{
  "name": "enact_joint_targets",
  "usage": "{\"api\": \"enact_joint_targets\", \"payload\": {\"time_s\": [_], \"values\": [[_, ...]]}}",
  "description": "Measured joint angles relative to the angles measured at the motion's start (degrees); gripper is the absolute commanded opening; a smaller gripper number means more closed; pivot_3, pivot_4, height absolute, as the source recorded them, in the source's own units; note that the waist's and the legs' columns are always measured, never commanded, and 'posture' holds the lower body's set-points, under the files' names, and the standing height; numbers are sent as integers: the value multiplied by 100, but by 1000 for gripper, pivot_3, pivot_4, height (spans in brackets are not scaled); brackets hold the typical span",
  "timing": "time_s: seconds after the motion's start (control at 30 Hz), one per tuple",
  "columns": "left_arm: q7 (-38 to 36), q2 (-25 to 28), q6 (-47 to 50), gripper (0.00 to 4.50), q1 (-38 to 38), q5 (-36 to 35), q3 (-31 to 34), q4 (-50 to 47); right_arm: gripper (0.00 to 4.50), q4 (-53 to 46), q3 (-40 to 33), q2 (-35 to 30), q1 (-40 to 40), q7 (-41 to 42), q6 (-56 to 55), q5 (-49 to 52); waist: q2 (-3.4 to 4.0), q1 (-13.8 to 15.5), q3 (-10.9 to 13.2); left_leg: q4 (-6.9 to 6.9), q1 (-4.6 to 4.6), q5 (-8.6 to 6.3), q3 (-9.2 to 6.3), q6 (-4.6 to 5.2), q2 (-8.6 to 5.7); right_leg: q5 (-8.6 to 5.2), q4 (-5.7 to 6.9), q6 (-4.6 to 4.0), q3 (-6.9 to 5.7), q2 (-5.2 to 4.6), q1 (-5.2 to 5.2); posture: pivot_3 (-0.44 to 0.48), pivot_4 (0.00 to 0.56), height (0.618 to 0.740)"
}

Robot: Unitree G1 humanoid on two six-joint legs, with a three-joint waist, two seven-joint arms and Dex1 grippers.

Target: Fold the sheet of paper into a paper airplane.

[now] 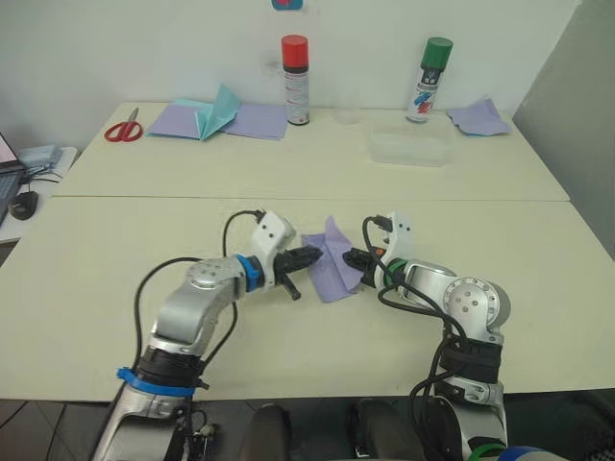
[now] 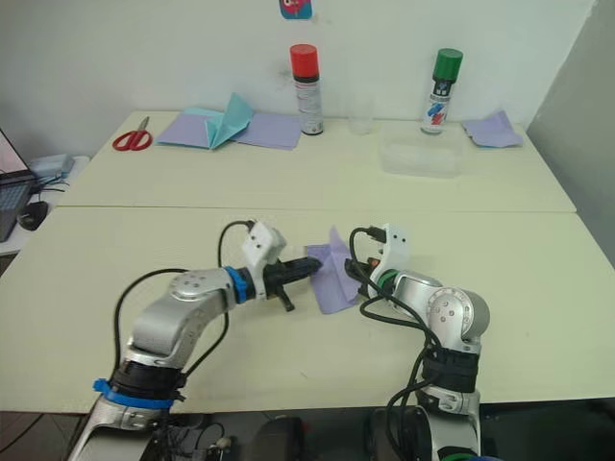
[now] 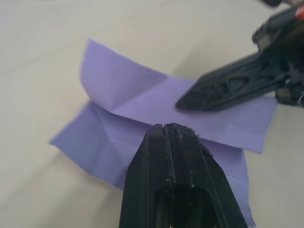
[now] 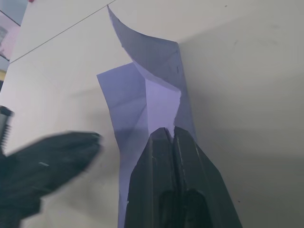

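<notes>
Both tools are seen at the middle of the near surface (image 1: 115, 288), facing each other across the sheet of paper (image 1: 332, 264). In the left wrist view the left tool (image 3: 164, 127) is seen clenched, its two black fingers pressed together with their tips at the fold of the sheet; whether paper is pinched between them cannot be told. In the right wrist view the right tool (image 4: 167, 130) is likewise clenched, its tips set against the near part of the sheet, and a grip on the paper cannot be confirmed either.

The lavender sheet is partly folded: one part lies flat on the surface, while another flap is raised and curls upward between the two tools. Crease lines are visible across it.

On the far surface, red-handled scissors (image 1: 123, 129) are seen at the left, beside flat lavender sheets (image 1: 252, 121) with a teal folded piece (image 1: 217, 110) on them. A red-capped spray can (image 1: 295, 80) and a green-capped spray can (image 1: 428, 80) stand upright near the wall, a clear plastic container (image 1: 408, 148) lies in front of the green-capped one, and a rumpled lavender scrap (image 1: 479, 117) lies at the far right.
</notes>
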Motion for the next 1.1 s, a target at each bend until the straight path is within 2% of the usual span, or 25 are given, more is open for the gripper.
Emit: {"api": "enact_joint_targets", "payload": {"time_s": [0.1,0.27,0.43,0.73,1.1], "values": [[193,-188,-235,0,57,266,-263,418,24,4,10,-1,0,-67,-32,58,0,2,0,1,-2,0,-4,0,0,0,1,0,0,2,-3,0,150,740],[218,-127,-532,0,-77,541,-411,678,24,5,29,-6,0,-175,-138,100,6,-2,-5,1,13,1,-8,1,4,0,5,1,1,14,6,0,150,740],[174,-47,-544,0,-60,547,-407,663,24,-44,34,-51,-69,-181,-205,120,7,-28,-6,2,19,1,0,1,5,3,6,5,1,17,7,0,150,740],[-46,152,-532,0,-55,531,-377,578,24,-73,544,-865,128,276,-734,-182,7,-81,-8,-1,17,1,6,1,4,3,3,5,3,17,4,0,150,740],[-161,193,-525,0,-272,547,-349,809,24,-37,663,-1051,255,449,-588,-179,7,-93,-7,0,15,1,3,1,4,3,2,5,4,17,5,0,150,740]]}}
